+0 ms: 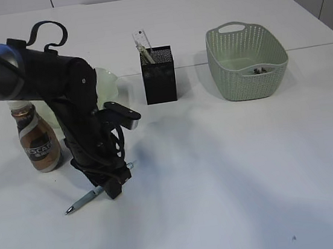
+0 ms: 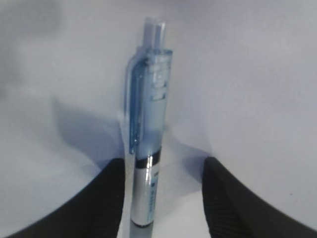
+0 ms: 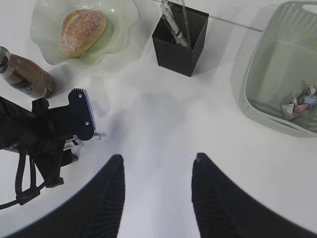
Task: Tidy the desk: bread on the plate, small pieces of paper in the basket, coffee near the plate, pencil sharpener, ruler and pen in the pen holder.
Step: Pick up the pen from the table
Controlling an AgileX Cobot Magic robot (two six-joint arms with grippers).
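A blue and silver pen lies on the white table. My left gripper is down around it, open, with the pen close to the left finger. In the exterior view the pen sticks out from under the left gripper. Higher up, my right gripper hangs open and empty. The bread sits on the pale green plate, and the coffee bottle stands beside it. The ruler stands in the black pen holder. The pencil sharpener is hidden.
The green basket at the right rear holds small pieces of paper. The left arm hides most of the plate in the exterior view. A seam between two tabletops runs behind the basket.
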